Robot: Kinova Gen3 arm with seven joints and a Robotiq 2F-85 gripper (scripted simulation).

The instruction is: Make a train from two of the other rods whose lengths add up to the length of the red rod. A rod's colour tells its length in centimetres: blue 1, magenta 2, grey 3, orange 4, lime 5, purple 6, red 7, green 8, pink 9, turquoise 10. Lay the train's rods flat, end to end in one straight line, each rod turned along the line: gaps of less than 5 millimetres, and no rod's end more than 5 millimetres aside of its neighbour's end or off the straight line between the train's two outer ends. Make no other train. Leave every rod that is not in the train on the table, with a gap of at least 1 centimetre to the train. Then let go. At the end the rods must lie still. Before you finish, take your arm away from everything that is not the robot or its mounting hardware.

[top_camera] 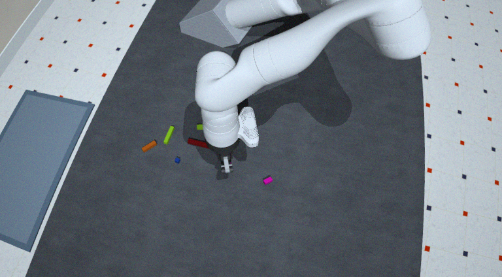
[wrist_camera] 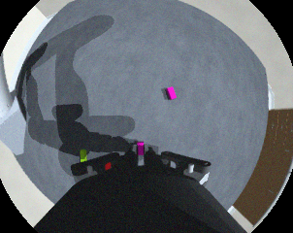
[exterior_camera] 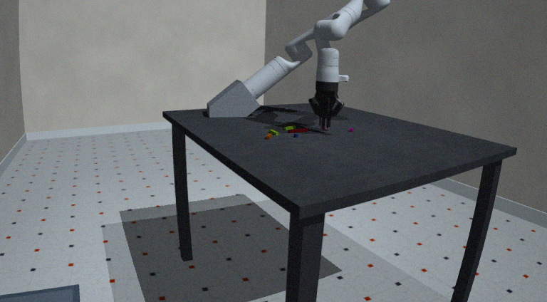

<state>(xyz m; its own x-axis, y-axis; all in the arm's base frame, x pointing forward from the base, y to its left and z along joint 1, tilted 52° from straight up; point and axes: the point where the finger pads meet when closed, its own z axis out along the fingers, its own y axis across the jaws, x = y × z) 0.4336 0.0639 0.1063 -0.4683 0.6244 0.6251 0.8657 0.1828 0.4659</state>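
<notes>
My gripper (top_camera: 226, 166) points down, close above the dark table, and is shut on a small magenta rod (wrist_camera: 141, 149) that shows between the fingertips in the wrist view. The red rod (top_camera: 197, 143) lies flat just left of the gripper, its right end hidden under my wrist. A lime rod (top_camera: 168, 134) lies further left. An orange rod (top_camera: 149, 146) lies left of that. A blue rod (top_camera: 177, 160) sits in front of the red rod. A second lime rod (top_camera: 199, 127) is partly hidden behind my wrist. A second magenta rod (top_camera: 267, 179) lies to the gripper's right.
The arm's grey base block (top_camera: 212, 18) stands at the back of the table. The table edges are far from the rods. A blue-grey mat (top_camera: 36, 162) lies on the floor to the left.
</notes>
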